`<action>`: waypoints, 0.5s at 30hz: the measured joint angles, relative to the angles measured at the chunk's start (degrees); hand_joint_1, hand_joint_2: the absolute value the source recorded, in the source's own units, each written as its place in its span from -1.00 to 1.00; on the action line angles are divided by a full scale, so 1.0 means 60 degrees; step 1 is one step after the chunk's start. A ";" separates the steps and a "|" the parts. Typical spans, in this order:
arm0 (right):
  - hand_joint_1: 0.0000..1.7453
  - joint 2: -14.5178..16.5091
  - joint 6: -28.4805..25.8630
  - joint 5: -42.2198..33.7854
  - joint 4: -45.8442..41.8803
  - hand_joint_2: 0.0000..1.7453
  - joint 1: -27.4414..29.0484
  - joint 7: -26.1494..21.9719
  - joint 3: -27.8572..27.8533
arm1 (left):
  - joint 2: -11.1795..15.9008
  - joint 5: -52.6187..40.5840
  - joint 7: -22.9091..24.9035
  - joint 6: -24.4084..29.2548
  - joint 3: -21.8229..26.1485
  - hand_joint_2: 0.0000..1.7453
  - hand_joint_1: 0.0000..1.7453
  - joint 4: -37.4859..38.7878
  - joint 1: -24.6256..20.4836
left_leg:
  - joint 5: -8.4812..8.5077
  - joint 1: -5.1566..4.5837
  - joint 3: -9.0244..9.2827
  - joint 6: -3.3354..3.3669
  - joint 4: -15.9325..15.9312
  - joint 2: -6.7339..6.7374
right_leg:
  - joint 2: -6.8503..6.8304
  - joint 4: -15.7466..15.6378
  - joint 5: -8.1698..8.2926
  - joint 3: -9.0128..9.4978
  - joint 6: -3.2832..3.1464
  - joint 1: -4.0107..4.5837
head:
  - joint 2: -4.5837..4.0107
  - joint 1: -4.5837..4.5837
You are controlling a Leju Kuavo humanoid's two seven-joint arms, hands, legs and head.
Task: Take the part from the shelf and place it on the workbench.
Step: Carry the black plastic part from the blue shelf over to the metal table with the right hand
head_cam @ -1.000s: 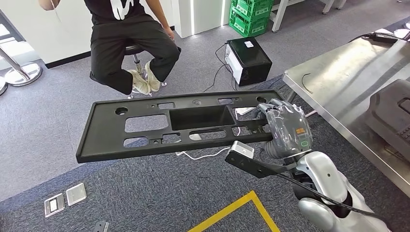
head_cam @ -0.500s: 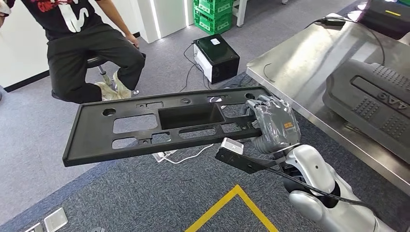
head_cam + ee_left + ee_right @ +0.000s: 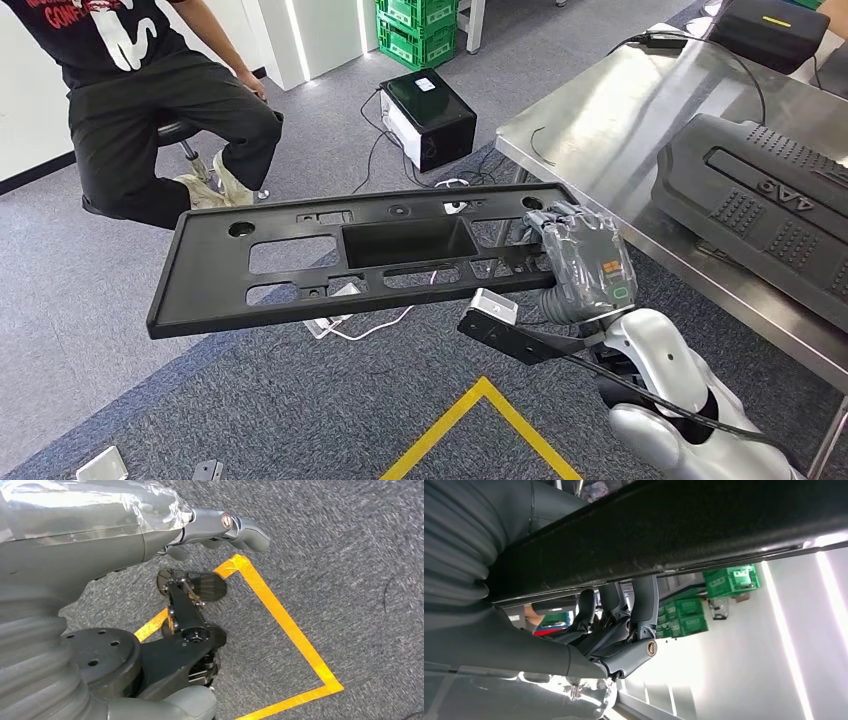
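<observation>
The robot's right hand [image 3: 585,262] grips one end of a long black plastic panel [image 3: 340,260] and carries it flat in the air above the grey carpet [image 3: 300,400]. The panel's long axis runs crosswise in front of the robot, so nearly all of its length sticks out from the hand toward the robot's left, unsupported at the far end. The fingers wrap over the panel's edge beside its end cut-outs; the right wrist view shows dark fingers [image 3: 644,600] curled down onto the panel's top side.

The steel workbench [image 3: 600,130] lies on the opposite side, to the robot's right and forward, near the gripping hand but not yet under the panel. A grey ribbed cover [image 3: 770,215] already takes up part of its surface, and a black box [image 3: 765,30] sits at its far corner. The placing therefore likely calls for swinging the panel's free end round toward the bench's bare stretch.

The left hand [image 3: 220,530] hangs low over a yellow tape line [image 3: 280,615] on the floor, holding nothing, fingers loosely bent. A seated person [image 3: 160,110] and a small black unit [image 3: 430,115] lie beyond the panel.
</observation>
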 joint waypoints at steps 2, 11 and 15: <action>1.00 0.0011 -0.0004 0.0001 0.0007 1.00 -0.0014 -0.0004 -0.0012 | 0.0000 0.0001 -0.0003 -0.0001 -0.0001 1.00 -1.00 0.0000 0.0000 | -0.0046 -0.0030 0.0023 -0.0096 0.0027 0.0084 | -0.0090 -0.0576 0.0109 0.0263 -0.0098 0.0071 | 0.0000 0.0033; 1.00 0.0074 -0.0034 0.0016 0.0059 1.00 -0.0030 -0.0045 -0.0031 | 0.0000 -0.0023 -0.0090 -0.0015 -0.0045 1.00 -1.00 0.0000 0.0022 | -0.1379 0.0008 -0.1158 -0.0360 0.2792 -0.0259 | 0.0462 -0.0680 0.0164 0.0330 -0.0472 0.0090 | 0.0000 -0.0368; 1.00 0.0112 -0.0047 0.0047 0.0097 1.00 -0.0028 -0.0067 -0.0033 | 0.0003 -0.0018 -0.0092 -0.0014 -0.0100 1.00 -1.00 0.0000 0.0020 | -0.0266 0.0017 -0.0498 -0.0254 0.1088 -0.0546 | 0.0815 -0.0587 0.0129 0.0320 -0.0435 0.0103 | 0.0000 -0.0526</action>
